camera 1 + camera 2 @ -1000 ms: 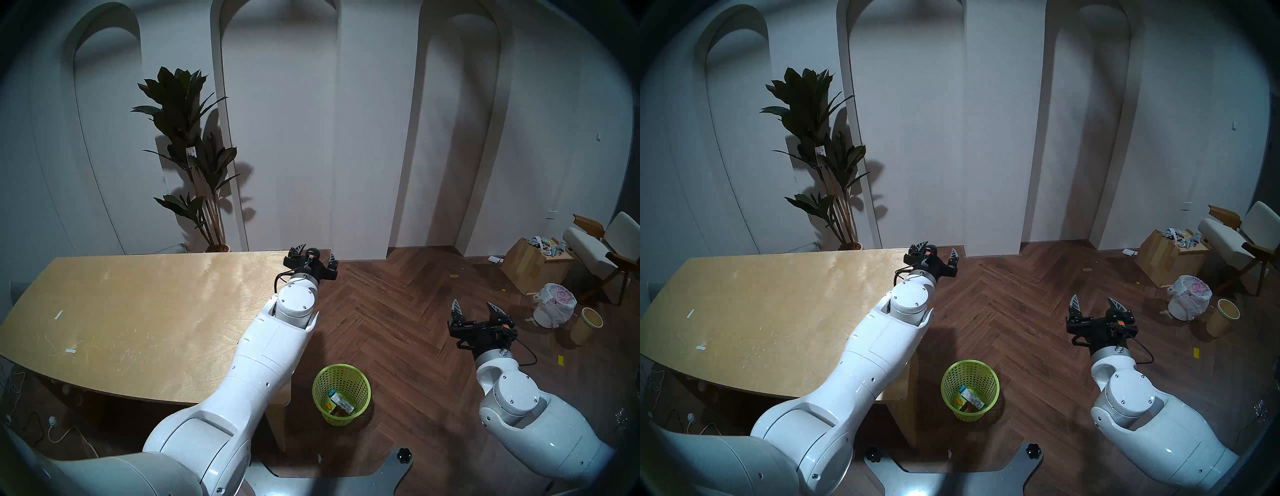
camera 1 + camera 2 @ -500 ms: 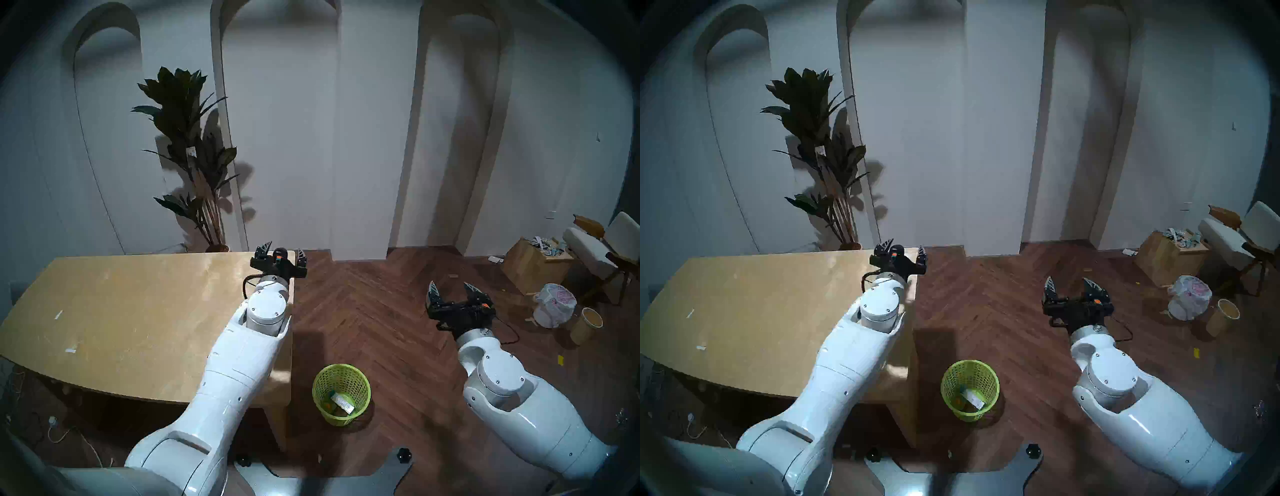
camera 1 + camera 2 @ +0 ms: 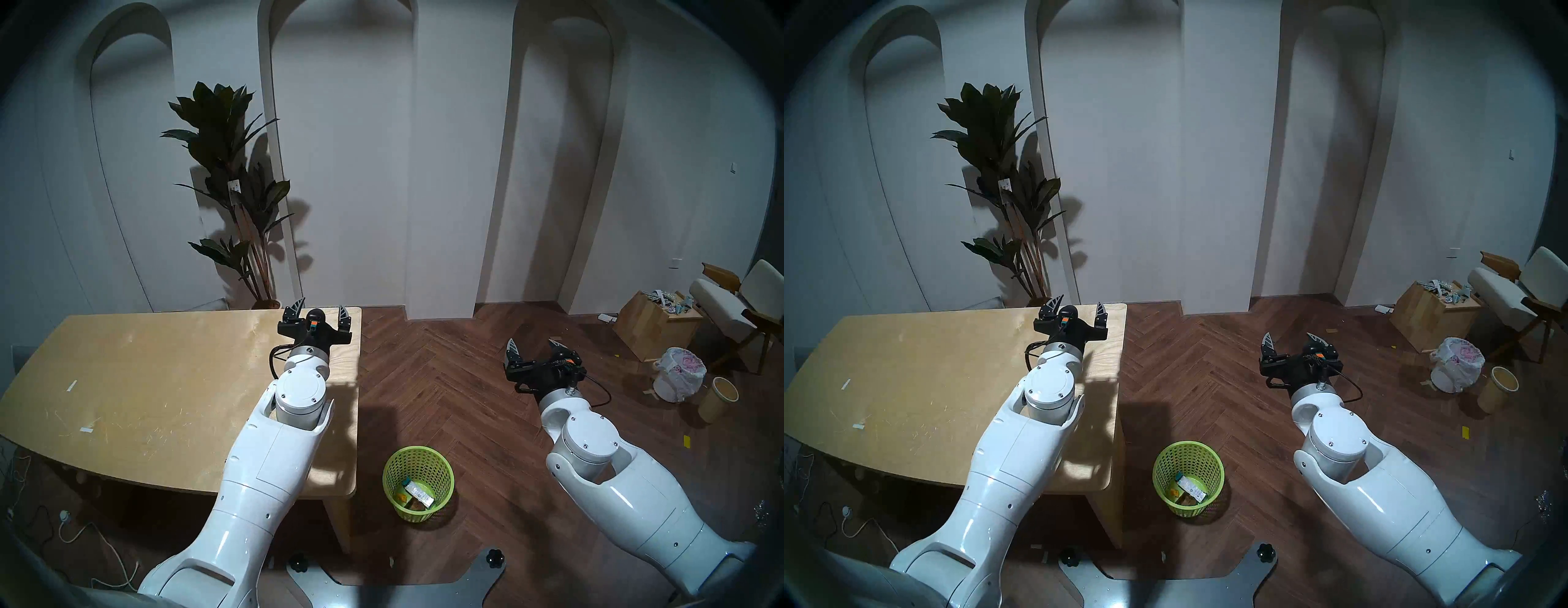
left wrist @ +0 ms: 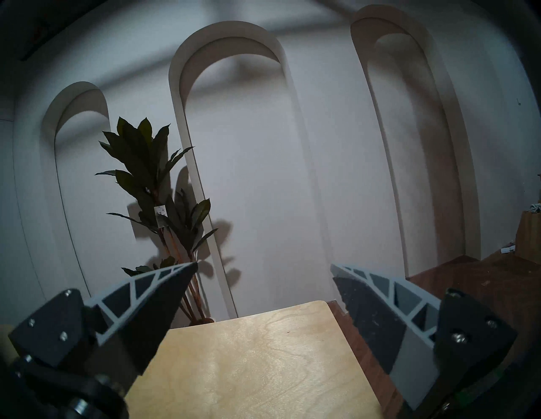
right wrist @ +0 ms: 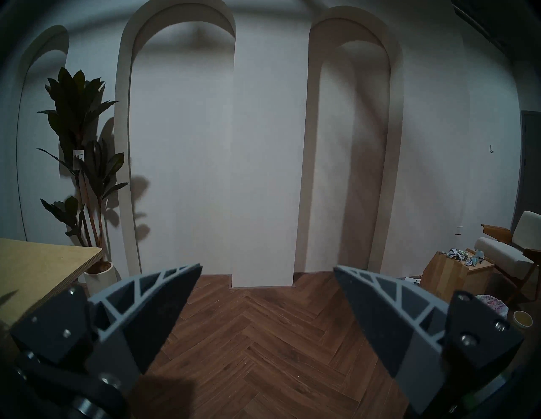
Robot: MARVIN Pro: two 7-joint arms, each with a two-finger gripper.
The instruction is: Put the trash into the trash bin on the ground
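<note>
Above the table's [image 3: 127, 382] far right corner, left tool [image 3: 319, 316], wide and empty, has swung in from the floor side while right tool [image 3: 535, 349], equally wide, has crept leftward; trash [image 3: 418, 494] sits in the green bin [image 3: 388, 475], so the job looks finished.

The round lime-green perforated plastic trash bin [image 3: 418, 482] stands on the dark herringbone wood floor [image 3: 458, 382] beside the pale plywood worktop [image 3: 161, 390], holding a blue-and-white carton [image 3: 418, 493]. The left claw [image 3: 319, 313] gapes empty over the worktop's far corner; the right claw [image 3: 535, 344] gapes empty above the floor.
</note>
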